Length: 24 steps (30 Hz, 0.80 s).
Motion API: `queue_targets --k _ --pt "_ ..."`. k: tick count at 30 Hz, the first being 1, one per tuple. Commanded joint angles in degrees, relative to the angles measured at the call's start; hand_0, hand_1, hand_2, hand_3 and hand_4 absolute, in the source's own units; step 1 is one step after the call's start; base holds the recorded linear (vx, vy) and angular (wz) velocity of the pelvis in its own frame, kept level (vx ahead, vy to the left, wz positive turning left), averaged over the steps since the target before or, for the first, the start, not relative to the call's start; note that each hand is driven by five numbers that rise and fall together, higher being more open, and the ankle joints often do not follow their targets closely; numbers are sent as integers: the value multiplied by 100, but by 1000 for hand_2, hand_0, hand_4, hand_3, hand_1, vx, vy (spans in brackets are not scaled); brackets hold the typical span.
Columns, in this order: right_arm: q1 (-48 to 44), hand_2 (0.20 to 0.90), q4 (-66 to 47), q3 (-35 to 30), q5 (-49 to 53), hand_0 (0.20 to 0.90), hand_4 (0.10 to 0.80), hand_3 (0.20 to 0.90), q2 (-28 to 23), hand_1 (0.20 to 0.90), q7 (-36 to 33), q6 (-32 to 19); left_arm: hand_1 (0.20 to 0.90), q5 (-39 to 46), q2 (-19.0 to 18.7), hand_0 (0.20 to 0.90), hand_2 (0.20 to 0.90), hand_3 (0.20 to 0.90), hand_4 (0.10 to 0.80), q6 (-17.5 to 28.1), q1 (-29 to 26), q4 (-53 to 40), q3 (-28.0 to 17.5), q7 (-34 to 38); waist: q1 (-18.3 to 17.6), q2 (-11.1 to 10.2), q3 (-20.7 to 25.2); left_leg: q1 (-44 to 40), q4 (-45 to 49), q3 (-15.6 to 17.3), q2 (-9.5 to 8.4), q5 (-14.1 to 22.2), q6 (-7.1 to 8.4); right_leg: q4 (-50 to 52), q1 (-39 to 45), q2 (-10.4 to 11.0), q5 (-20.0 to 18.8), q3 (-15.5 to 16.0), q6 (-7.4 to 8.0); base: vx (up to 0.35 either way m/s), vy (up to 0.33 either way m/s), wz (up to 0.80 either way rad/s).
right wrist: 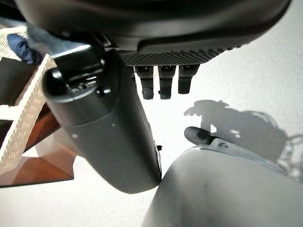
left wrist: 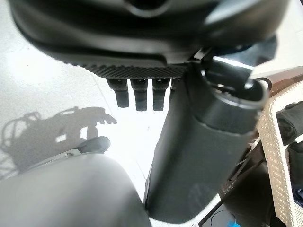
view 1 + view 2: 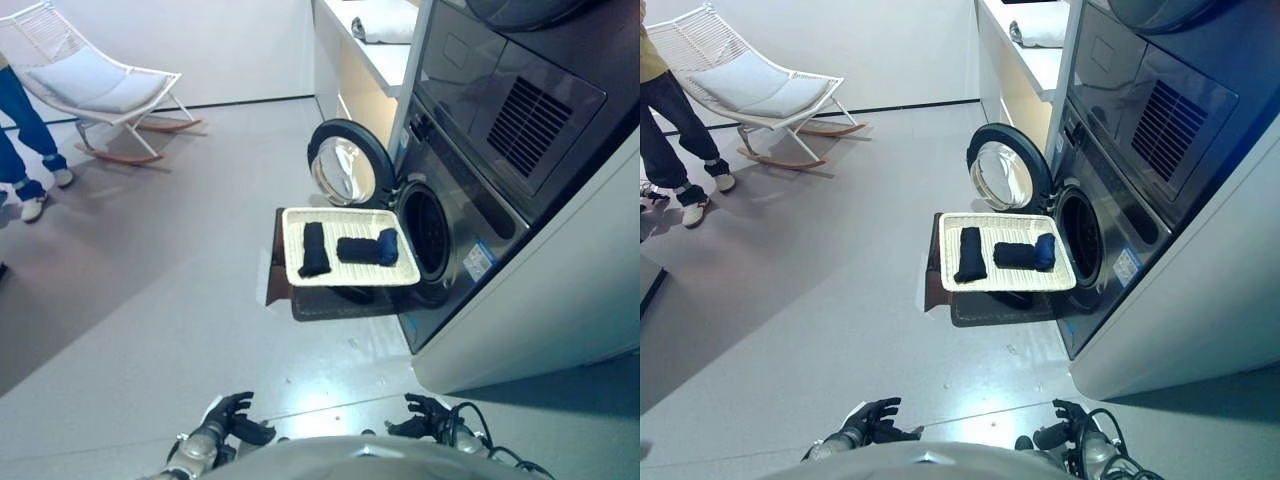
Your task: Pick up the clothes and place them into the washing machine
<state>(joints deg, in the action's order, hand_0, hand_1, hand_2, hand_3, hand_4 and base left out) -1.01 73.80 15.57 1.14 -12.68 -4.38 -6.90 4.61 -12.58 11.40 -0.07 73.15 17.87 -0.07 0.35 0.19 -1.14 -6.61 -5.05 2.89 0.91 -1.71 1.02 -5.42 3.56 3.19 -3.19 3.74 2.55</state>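
Clothes: three dark navy folded cloth pieces (image 3: 314, 249) in white woven tray (image 3: 350, 279), details unclear.
Washer: grey front-loading washing machine (image 3: 455, 215), round door (image 3: 345, 165) open, drum dark.
Hands: left hand (image 3: 238, 418) and right hand (image 3: 428, 414) low, relaxed, empty.

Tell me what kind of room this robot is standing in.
Probably a laundry area in a home or showroom: a front-loading washing machine with its door open, a white tray of folded dark clothes before it, and a rocking chair behind.

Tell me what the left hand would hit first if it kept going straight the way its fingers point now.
Probably the bare floor: the left hand hangs low, empty, short of the white tray. Depth is unclear.
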Motion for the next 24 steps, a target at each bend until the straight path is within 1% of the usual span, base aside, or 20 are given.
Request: queue_targets --k 1,4,7,12,16,24 --pt "-92 900 197 25 327 900 800 900 44 900 72 -155 900 -5 0 900 900 900 800 211 -308 150 -163 87 33 -204 29 186 187 7 -313 278 -159 141 206 -168 225 59 139 0 0 0" --pt "-100 900 202 11 400 900 800 900 52 900 104 -143 900 -15 -2 900 900 900 800 171 -299 169 -175 84 22 -198 11 190 237 33 -312 301 -171 165 180 -179 206 10 130 -6 6 -4" --pt "-77 900 219 -26 464 900 800 900 57 900 140 -138 900 45 72 900 900 900 800 100 -283 359 -219 34 6 -192 37 143 160 58 -308 280 -164 118 196 -191 176 -29 134 9 3 -12" --pt "-55 900 355 -14 489 900 800 900 46 900 256 -100 900 -104 106 900 900 900 800 66 -274 394 -138 -70 6 -180 74 99 63 28 -302 248 -154 62 217 -210 173 -19 135 9 -7 -7" --pt "-47 900 261 -100 766 900 800 900 66 900 303 -156 900 -91 98 900 900 900 800 91 -241 349 -144 -7 4 -172 54 104 47 -9 -299 232 -152 43 212 -219 166 -21 129 -11 -21 3" --pt "-40 900 255 -69 668 900 800 900 30 900 287 -146 900 -78 81 900 900 900 800 94 -256 338 -149 47 -17 -143 14 141 56 -22 -289 211 -129 42 174 -237 162 -15 108 -2 -6 0"
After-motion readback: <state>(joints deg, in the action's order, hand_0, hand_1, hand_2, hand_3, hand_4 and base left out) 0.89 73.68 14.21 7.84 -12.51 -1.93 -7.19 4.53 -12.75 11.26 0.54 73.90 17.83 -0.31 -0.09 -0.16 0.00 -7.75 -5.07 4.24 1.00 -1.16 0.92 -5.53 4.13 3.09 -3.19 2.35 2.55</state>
